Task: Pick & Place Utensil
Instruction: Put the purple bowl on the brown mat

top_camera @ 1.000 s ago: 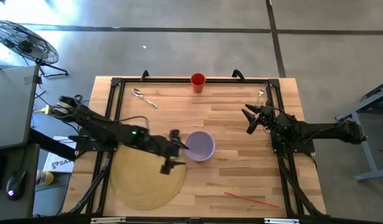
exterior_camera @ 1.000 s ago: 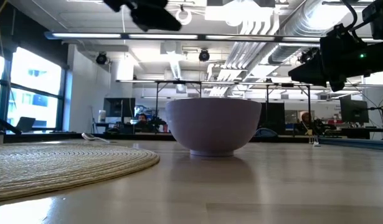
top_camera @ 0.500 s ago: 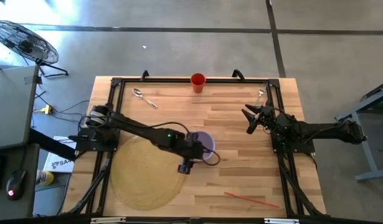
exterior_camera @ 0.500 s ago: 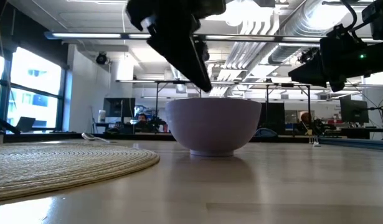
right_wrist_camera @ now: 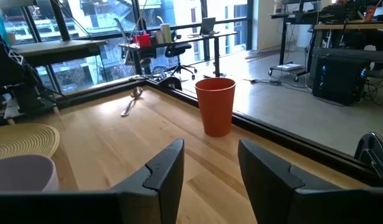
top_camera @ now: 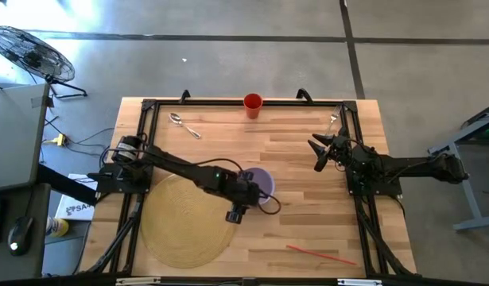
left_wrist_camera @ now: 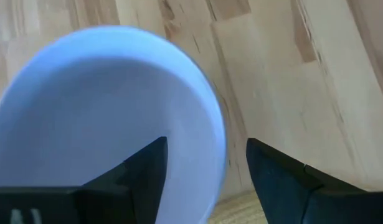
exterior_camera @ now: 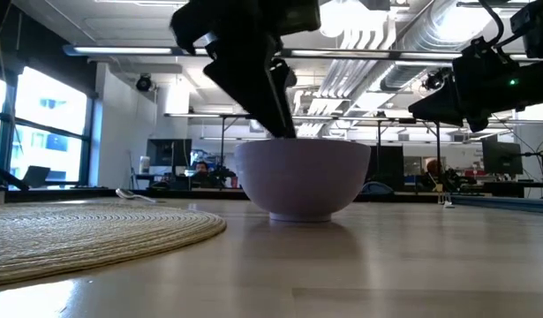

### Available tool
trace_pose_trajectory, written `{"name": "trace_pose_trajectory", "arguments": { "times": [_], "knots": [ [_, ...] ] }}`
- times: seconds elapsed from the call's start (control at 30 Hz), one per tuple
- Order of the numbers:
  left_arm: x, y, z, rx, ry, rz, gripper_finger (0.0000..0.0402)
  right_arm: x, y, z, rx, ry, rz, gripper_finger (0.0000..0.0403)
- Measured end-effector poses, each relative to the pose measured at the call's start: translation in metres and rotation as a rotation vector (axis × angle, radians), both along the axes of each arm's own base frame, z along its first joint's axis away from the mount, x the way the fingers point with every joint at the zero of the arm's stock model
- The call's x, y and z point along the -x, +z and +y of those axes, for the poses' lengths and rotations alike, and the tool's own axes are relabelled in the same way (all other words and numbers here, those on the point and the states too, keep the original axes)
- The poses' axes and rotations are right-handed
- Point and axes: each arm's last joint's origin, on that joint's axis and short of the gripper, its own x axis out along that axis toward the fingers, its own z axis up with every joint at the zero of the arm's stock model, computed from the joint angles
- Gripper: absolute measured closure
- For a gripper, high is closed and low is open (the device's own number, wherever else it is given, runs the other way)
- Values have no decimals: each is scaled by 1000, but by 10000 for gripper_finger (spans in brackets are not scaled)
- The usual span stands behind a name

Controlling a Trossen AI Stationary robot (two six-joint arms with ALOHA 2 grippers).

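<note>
A lavender bowl (top_camera: 265, 181) (exterior_camera: 302, 177) stands on its base mid-table, just right of a round woven placemat (top_camera: 180, 226). My left gripper (top_camera: 250, 193) (left_wrist_camera: 207, 142) is open and lowered over the bowl's near-left rim (left_wrist_camera: 217, 134), one finger inside the bowl and one outside; I see no touch. A metal spoon (top_camera: 183, 125) (right_wrist_camera: 130, 102) lies flat near the far-left corner. My right gripper (top_camera: 317, 152) (right_wrist_camera: 211, 144) hovers open above the table's right side, holding nothing.
An orange cup (top_camera: 253, 104) (right_wrist_camera: 215, 106) stands upright at the far edge. A thin red stick (top_camera: 320, 254) lies near the near-right edge. A small silver utensil (top_camera: 333, 121) rests by the far-right frame corner. A black frame borders the table.
My left gripper has swung from above the placemat's right edge toward the table's right, over the bowl, and come down from high above until its fingers reach the bowl's rim. It has held nearly still for the last half second. The bowl has not moved.
</note>
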Motion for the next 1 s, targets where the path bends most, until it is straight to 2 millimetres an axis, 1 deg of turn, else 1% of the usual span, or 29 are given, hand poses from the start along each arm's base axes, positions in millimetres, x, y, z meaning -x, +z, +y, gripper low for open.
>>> {"name": "trace_pose_trajectory", "arguments": {
  "times": [0.1,0.2,0.53,0.77,0.87,1.0],
  "knots": [
    [3,-8,1,-18,13,12,206,0,0,0,0,0,-1,257],
    [4,-11,2,-33,20,15,211,0,0,0,0,0,-2,258],
    [8,-22,0,-79,-64,27,213,0,0,0,0,0,-1,257],
    [6,-22,-3,-102,-105,-17,217,0,0,0,0,1,-1,258],
    [6,-21,-7,-130,-160,-26,239,0,0,0,0,1,-1,256],
    [7,-21,-8,-165,-224,-32,285,0,0,0,0,1,-1,257]
  ]
}}
